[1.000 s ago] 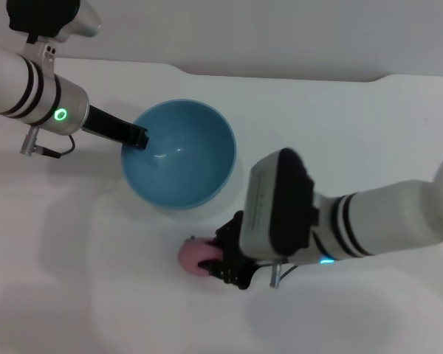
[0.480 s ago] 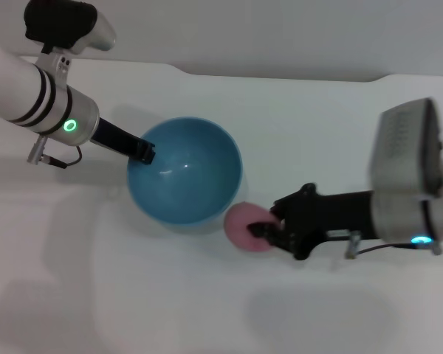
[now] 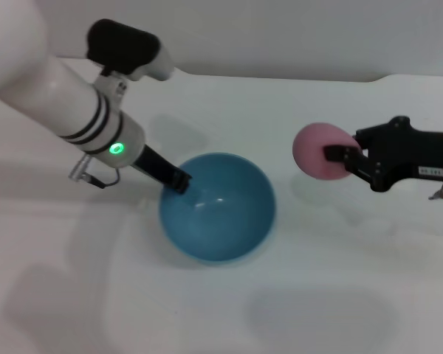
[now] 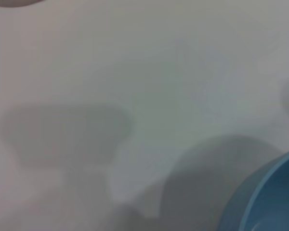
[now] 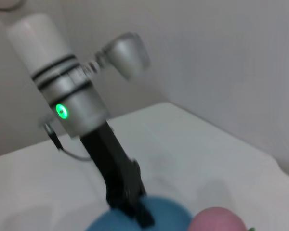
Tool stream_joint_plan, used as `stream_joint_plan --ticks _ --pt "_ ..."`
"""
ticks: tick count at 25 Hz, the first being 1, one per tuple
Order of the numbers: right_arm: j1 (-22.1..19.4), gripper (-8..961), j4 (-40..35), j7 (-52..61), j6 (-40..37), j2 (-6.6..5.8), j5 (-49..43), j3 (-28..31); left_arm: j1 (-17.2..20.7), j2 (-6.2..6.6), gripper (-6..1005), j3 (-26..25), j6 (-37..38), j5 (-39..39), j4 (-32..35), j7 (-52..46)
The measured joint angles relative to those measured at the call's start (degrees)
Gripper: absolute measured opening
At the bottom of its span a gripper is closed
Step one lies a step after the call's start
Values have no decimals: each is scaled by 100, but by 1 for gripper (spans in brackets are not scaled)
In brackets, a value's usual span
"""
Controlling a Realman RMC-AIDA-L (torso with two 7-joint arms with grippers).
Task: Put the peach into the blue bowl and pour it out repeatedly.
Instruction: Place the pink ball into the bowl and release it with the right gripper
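Pink peach [image 3: 319, 151] – right gripper [image 3: 338, 159], blue bowl [image 3: 218, 209]

Looks like a lab / robot test setup, not a home or kitchen. A plain white table [image 3: 295, 310] w/ a rounded edge is seen, backed by a bare pale wall [image 5: 221, 53], no decor or furniture shown. Two white robot arms w/ black bands and a green status light [image 3: 117, 148] are set over it. Only props laid out: a blue bowl [image 3: 218, 221] and a pink peach [image 3: 317, 151], so prob a staged demo bench
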Motion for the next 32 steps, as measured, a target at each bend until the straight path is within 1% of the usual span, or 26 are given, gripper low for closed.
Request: stream_joint_plan --ticks 1,3,4,8,10,11,12,16,18,24,30,32 --pt "102 72 -149 -8 -58 -1 1 -55 -115 -8 -1 330 -35 -243 -7 -98" --pt "102 64 -149 -8 -58 -1 1 -55 -115 -8 -1 330 -35 -243 -7 -98" --pt "146 60 -164 -9 -62 0 1 -106 -164 -18 -1 418 -56 -350 -9 -105" --pt "355 45 -164 42 -72 -18 -60 -514 -302 -30 -1 613 -131 -572 -32 -108" --pt "433 67 -138 90 -74 -25 -170 -708 -353 -39 -1 660 -190 -624 -42 -111" --pt "490 78 -126 270 -44 -23 -408 -850 -369 -42 -1 676 -214 -659 -45 -113" --pt "490 89 -126 270 -44 -23 -408 -850 -379 -43 -1 685 -233 -692 -47 -115" --pt "636 132 -106 887 61 -16 -965 -991 -390 -41 -1 693 -239 -774 -51 -119" --pt "645 154 -110 1081 310 -6 -1113 -1005 -390 -37 -1 692 -244 -776 -51 -124" --pt "639 380 -116 1098 447 0 -1126 -1024 -390 -36 0 697 -268 -778 -51 -126" --pt "660 487 -128 1102 493 0 -1094 -1026 -389 -26 0 702 -313 -780 -50 -126" --pt "663 487 -144 1104 527 0 -1080 -1025 -379 -26 0 703 -339 -781 -50 -124"
